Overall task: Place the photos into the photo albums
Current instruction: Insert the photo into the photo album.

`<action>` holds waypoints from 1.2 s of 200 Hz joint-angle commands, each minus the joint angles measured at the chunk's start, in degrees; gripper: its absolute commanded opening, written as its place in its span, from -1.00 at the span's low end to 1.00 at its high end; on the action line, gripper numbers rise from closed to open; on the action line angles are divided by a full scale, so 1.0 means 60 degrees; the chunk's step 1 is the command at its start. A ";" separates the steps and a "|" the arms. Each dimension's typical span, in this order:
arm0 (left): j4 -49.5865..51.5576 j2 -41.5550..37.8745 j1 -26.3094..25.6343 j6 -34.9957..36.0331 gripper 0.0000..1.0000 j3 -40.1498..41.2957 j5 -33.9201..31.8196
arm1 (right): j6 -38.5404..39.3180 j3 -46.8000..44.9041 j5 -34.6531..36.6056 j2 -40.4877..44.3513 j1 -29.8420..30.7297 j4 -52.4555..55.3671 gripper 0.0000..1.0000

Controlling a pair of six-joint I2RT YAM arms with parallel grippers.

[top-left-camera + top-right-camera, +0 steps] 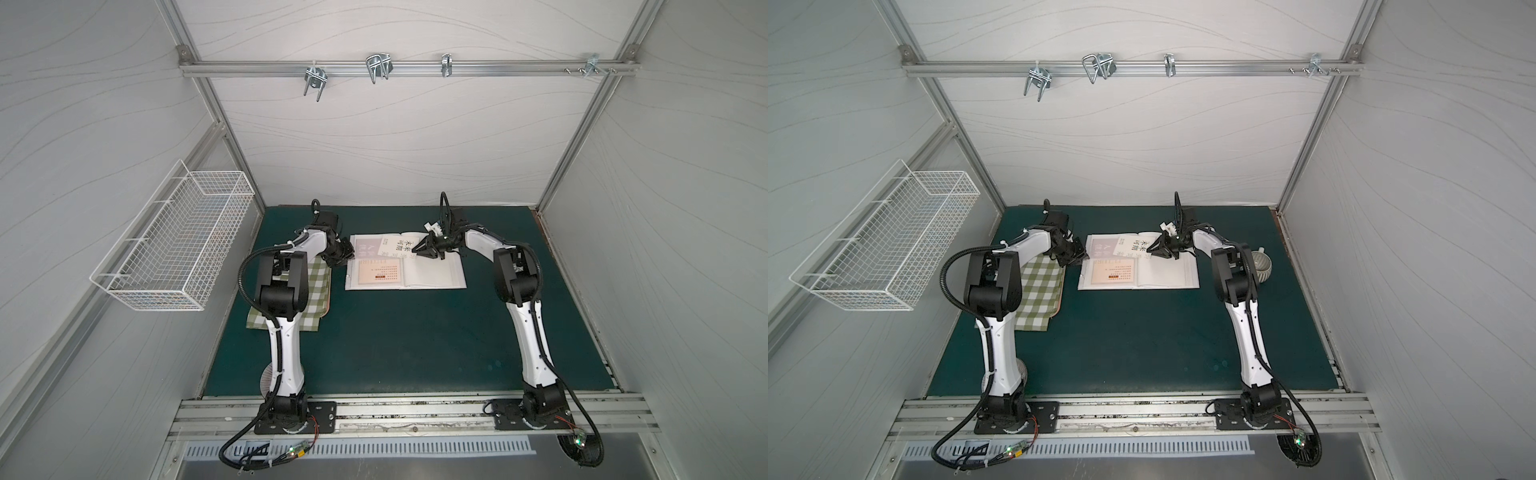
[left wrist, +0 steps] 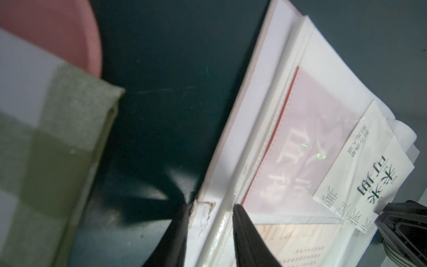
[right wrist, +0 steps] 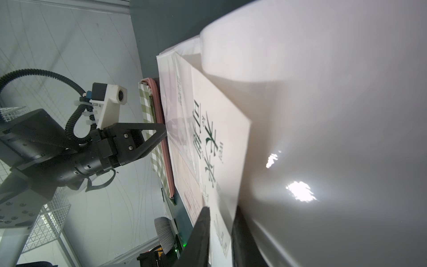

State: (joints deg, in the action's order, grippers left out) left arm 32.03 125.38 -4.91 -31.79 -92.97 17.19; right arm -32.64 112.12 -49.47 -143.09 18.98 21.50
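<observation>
The photo album (image 1: 432, 274) (image 1: 1167, 274) lies open on the green table. Its left page holds a pale pink card (image 1: 368, 247) (image 2: 312, 138) in the far sleeve and a cream card (image 1: 380, 272) (image 2: 300, 242) in the near one. A white card with black characters (image 1: 401, 245) (image 2: 369, 166) (image 3: 221, 138) lies slanted over the far part near the spine. My right gripper (image 1: 415, 251) (image 3: 221, 209) has its jaws slightly apart around that card's edge. My left gripper (image 1: 348, 258) (image 2: 211, 205) is open, its tips astride the album's left edge.
A green-and-white checked cloth (image 1: 316, 286) on a pink board (image 2: 57, 34) lies left of the album, under my left arm. A ribbed grey cup (image 1: 1260, 268) stands right of the album behind my right arm. A white wire basket (image 1: 178, 245) hangs on the left wall.
</observation>
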 commanded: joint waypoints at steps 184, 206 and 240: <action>0.0010 -0.0033 -0.0024 -0.0191 -0.27 0.0287 0.0052 | 0.0958 0.2343 -0.2480 -0.1266 -0.0528 0.2012 -1.00; -0.0063 -0.0205 -0.0026 -0.0195 -0.27 0.0376 -0.0022 | 0.1060 0.2822 -0.2609 -0.1680 -0.0472 0.2215 -1.00; -0.0133 -0.0311 0.0138 -0.0244 -0.27 0.0420 -0.0173 | 0.1526 0.3708 -0.2573 -0.2149 -0.0284 0.2809 -1.00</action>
State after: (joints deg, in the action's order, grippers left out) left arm 30.37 124.42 -4.84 -32.21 -91.26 17.02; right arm -27.03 130.72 -62.67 -154.08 16.05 33.85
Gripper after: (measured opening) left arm 0.364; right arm 0.048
